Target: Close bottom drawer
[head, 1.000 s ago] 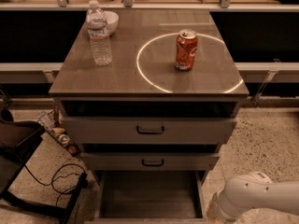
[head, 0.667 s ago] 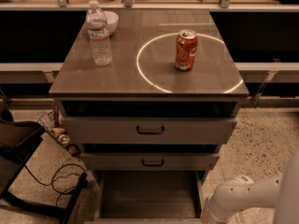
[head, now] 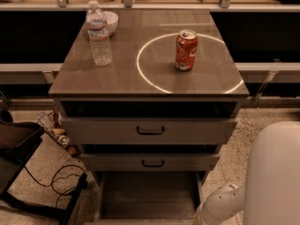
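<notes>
The bottom drawer (head: 147, 193) is pulled out far from the cabinet (head: 140, 81). Its flat floor lies open to the camera and looks empty, and its front edge runs out of the lower border of the view. Above it, the middle drawer (head: 150, 162) and the top drawer (head: 150, 131) sit nearly flush, each with a small black handle. The dark gaps above them suggest that they are also a little open.

The white arm (head: 222, 203) comes in from the lower right and bends down just beside the right front corner of the bottom drawer. The gripper itself is not visible. It is probably below the border of the view, near the front of the drawer, and it is shut, but I cannot tell whether it holds anything. This low placement makes sense, because this drawer shows no handle here, so a push on its front panel is the likely way to close it.

On the cabinet top stand a water bottle (head: 99, 34), a white bowl (head: 111, 21) just behind it and a red soda can (head: 186, 49) inside a bright ring of light (head: 143, 74). They are well apart from the work, but a hard push may shake the cabinet and tip the tall bottle.

The drawer is not yet closed, so nearly all of the task remains.
</notes>
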`<state>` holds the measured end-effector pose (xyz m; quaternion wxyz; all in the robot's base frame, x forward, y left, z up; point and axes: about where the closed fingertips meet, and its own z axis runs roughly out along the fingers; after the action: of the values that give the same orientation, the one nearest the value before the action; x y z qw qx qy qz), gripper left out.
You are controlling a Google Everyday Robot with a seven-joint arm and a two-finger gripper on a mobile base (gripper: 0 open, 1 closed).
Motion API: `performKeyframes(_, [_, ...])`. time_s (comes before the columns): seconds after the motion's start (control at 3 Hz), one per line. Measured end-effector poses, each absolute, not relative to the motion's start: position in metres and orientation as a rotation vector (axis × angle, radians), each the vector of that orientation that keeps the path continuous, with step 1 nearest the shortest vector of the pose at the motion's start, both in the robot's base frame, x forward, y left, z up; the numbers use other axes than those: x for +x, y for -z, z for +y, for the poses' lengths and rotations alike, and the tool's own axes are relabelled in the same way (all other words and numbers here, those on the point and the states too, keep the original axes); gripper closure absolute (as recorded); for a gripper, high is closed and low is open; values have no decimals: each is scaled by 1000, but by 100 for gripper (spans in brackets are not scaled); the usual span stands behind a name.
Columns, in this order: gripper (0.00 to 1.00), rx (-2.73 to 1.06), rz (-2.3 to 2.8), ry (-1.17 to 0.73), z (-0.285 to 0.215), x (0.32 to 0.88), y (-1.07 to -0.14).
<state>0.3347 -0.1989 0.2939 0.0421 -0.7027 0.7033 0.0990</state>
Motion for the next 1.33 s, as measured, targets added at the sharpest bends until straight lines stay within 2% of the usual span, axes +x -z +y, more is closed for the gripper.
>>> performKeyframes(1.33, [100, -2236, 2117, -521, -122, 316, -172])
